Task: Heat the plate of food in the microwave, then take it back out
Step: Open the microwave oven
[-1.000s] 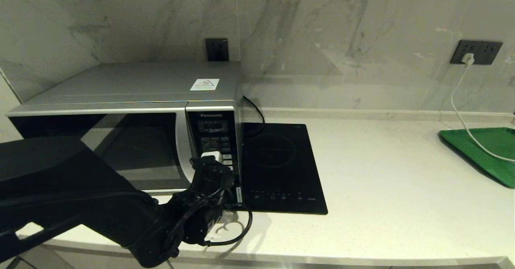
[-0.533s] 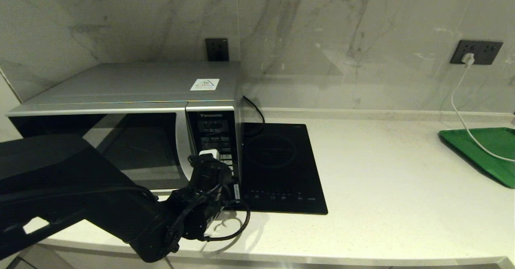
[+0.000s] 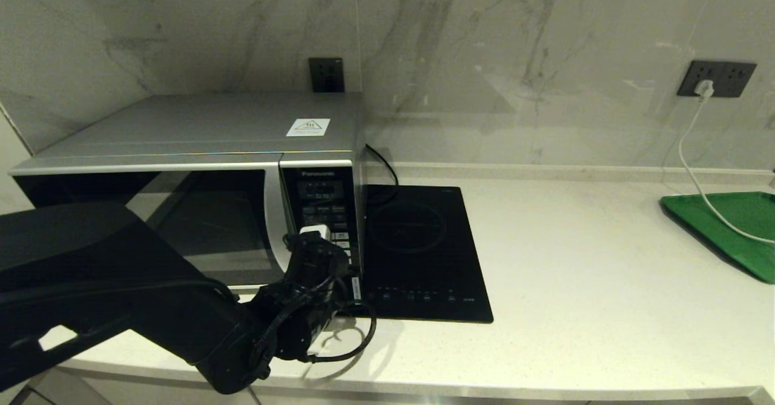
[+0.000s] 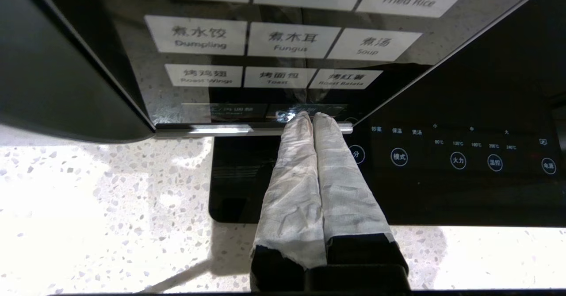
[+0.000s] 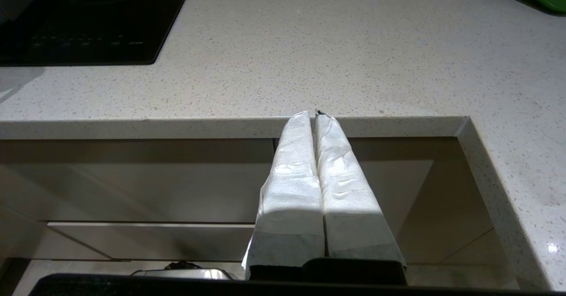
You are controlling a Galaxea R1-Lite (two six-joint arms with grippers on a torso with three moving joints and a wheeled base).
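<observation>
Microwave (image 3: 194, 175): stands at the left of the tabletop (image 3: 575, 284), door closed.
Plate of food: cannot be seen; the dark door glass hides whatever is inside.
Left gripper (image 4: 311, 118): fingers pressed together, holding nothing, tips touching the bottom row of the microwave's keypad (image 3: 327, 211).
Right gripper (image 5: 314, 114): fingers closed and empty, below the tabletop's front edge.
Hob (image 3: 418, 253): just beside the microwave.

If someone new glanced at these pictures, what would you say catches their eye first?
The big silver microwave at the counter's left, door closed. The left gripper presses its shut, white-wrapped fingers against the bottom row of the keypad. Further right lie the black hob and a green tray; the right gripper idles, shut, below the counter edge.
</observation>
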